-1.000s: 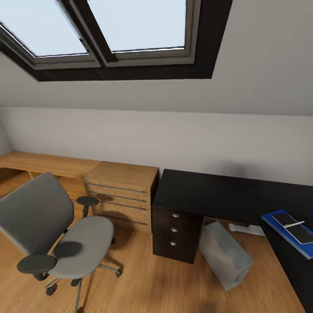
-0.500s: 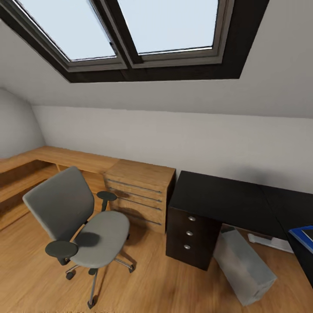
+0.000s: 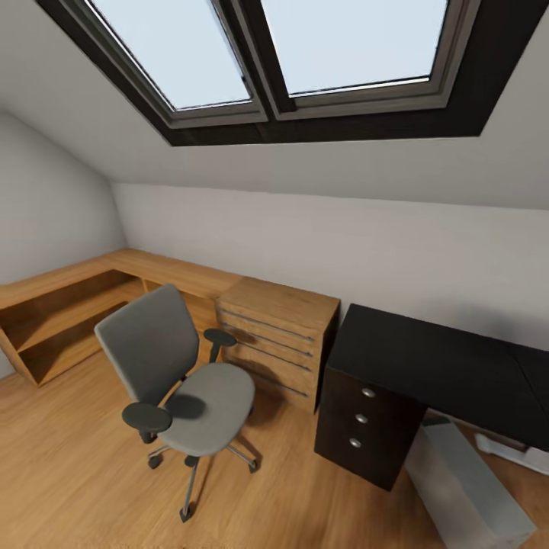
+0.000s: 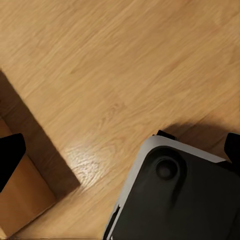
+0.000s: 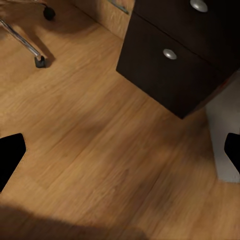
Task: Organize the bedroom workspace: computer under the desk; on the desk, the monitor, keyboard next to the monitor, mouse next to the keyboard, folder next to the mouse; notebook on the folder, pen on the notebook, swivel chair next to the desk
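Two skylights point(image 3: 282, 57) sit in the sloped ceiling, dark-framed, at 12 o'clock in the head view. Below them, along the white wall, a low wooden bench w/ open shelf point(image 3: 69, 305) runs from 9 o'clock toward the centre and meets the light wooden chest point(image 3: 278, 335) w/ long bar handles. The chest stands just beside the desk point(image 3: 435, 362), whose black top stretches to 3 o'clock, w/ the drawer unit point(image 3: 362, 427) and its round silver knobs at about 4 o'clock.

The swivel chair point(image 3: 179, 370) stands on the wood floor point(image 3: 69, 473) at about 7 o'clock, seat bare, backrest toward 9 o'clock — near the chest, apart from the desk, w/ open floor between it and the drawers. The computer point(image 3: 473, 488) is at 5 o'clock, light-grey tower, tilted, beside the drawer unit and partly under the desk edge. A pale flat thing point(image 3: 518, 454) lies on the floor behind it — can't tell what.

Right wrist view: right gripper point(image 5: 120, 155) w/ fingertips at opposite frame edges, jaws wide, nothing between but floor. Drawer unit w/ knobs, a grey edge of the computer and a chrome chair leg w/ caster point(image 5: 30, 47) all lie well beyond the jaws.

Left wrist view: left gripper point(image 4: 120, 152) also spread wide over floor; a dark rounded robot part point(image 4: 180, 200) and a wooden corner point(image 4: 22, 195) are nearby.
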Controlling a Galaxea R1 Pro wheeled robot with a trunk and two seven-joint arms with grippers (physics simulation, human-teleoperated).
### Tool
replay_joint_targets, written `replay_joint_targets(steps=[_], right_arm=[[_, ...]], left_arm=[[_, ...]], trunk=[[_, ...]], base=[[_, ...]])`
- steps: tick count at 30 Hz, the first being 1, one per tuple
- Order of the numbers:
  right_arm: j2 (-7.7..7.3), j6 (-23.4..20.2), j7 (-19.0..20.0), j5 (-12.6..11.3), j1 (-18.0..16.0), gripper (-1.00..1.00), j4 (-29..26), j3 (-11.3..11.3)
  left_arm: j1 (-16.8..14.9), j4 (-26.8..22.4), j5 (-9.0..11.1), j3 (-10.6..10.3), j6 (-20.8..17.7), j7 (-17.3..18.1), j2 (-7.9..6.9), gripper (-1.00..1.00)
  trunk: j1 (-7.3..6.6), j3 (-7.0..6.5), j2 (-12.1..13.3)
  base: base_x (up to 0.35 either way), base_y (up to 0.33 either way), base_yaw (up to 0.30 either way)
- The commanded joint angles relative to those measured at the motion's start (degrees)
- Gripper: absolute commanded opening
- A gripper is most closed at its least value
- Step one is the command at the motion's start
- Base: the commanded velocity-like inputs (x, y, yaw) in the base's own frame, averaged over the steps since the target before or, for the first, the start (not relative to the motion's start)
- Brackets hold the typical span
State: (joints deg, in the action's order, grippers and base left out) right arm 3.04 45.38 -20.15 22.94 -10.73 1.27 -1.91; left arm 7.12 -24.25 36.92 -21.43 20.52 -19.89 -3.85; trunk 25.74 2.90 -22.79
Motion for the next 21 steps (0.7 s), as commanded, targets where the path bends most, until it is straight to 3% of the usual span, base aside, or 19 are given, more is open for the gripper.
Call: replay_joint_targets(steps=[1,9,13,17,18,21], right_arm=[[0.02,0.08,-0.59,0.4,-0.08,1.0,0.14,-0.17],[0.03,-0.01,-0.59,0.36,-0.08,1.0,0.14,-0.12],[0.04,-0.02,-0.59,0.35,-0.08,1.0,0.14,-0.12],[0.08,-0.12,-0.59,0.33,-0.08,1.0,0.14,-0.11],[0.1,-0.15,-0.59,0.32,-0.08,1.0,0.14,-0.11],[0.11,-0.22,-0.59,0.29,-0.08,1.0,0.14,-0.11]], left_arm=[[0.0,-0.14,0.37,-0.5,0.13,-0.46,-0.04,1.0],[0.0,-0.1,-0.3,-0.81,0.67,-0.46,0.18,1.0],[0.0,0.18,-1.33,-0.94,3.6,-0.49,0.23,1.0],[0.0,3.0,-4.08,-1.58,9.03,-0.69,0.76,1.0],[0.0,4.36,-5.98,-2.0,11.47,-0.81,1.46,1.0],[0.0,6.64,-9.05,-2.36,15.7,-1.03,2.45,1.0]], trunk=[[0.04,0.12,-0.12],[0.04,0.12,-0.12],[0.04,0.12,-0.12],[0.04,0.12,-0.12],[0.04,0.12,-0.12],[0.04,0.12,-0.12]], base=[[0.0,0.0,0.293],[0.0,0.0,0.293],[0.0,0.0,0.293],[0.0,0.0,0.293],[0.0,0.0,0.293],[0.0,0.0,0.293]])
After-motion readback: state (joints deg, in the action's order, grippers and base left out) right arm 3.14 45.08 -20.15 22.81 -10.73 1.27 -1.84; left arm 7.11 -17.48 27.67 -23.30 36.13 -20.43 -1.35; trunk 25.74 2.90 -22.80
